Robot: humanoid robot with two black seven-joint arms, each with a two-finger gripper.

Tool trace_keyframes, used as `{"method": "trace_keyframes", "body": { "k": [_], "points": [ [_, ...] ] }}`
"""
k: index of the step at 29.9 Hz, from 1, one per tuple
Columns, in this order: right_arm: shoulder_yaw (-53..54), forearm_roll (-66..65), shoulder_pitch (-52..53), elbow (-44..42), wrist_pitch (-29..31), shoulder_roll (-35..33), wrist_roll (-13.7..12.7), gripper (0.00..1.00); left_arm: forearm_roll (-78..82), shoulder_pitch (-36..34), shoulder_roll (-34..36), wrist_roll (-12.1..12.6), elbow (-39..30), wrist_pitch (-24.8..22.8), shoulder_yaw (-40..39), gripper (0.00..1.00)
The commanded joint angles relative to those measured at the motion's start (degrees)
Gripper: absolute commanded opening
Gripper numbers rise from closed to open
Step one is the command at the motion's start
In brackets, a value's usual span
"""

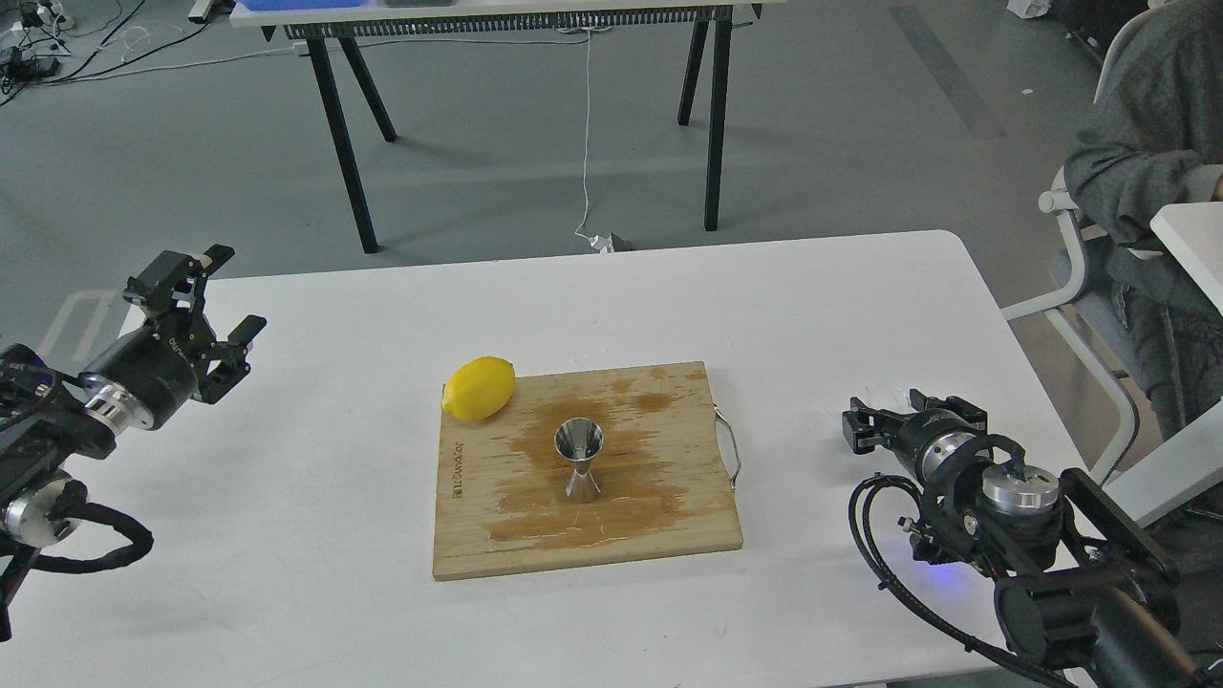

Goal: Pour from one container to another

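Note:
The steel hourglass jigger (579,462) stands upright in the middle of the wooden cutting board (497,545), wide mouth up. My right gripper (908,413) sits low over the table to the right of the board, its two fingers spread apart. The clear glass cup (902,393) is almost hidden behind that gripper; only a faint sliver of it shows between the fingers. Whether the fingers touch it cannot be seen. My left gripper (227,291) hangs open and empty over the table's far left edge.
A yellow lemon (479,387) rests at the board's back left corner. The board has a metal handle (730,447) on its right side and wet stains. A seated person (1147,162) and chair are beyond the white table's (287,573) right end.

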Motion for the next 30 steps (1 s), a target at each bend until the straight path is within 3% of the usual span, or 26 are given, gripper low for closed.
{"method": "trace_keyframes", "body": {
  "k": [1,18,21,24,30],
  "points": [
    [0.01,0.02,0.00,0.62,0.33,0.00,-0.01,0.98,0.00,0.08,0.08,0.00,0.00,0.00,0.00,0.99],
    [1.41,-0.15,0.35,6.41,3.92,-3.07,-0.88,0.99,0.00,0.08,-0.35,0.00,0.00,0.00,0.09,0.99],
    [0.10,-1.02,1.32,6.95,9.54,-6.14,-3.60,0.99,0.00,0.08,-0.35,0.00,0.00,0.00,0.00,0.99],
    [-2.62,-5.85,4.12,6.25,19.45,-9.22,-7.03,0.99,-0.09,-0.01,-0.27,0.00,-0.18,0.00,-0.09,0.99],
    [-9.65,-12.19,8.96,1.42,43.71,-16.86,-7.48,0.99,-0.09,-0.18,0.44,0.00,-0.53,0.00,-1.31,0.99]
  ]
}}
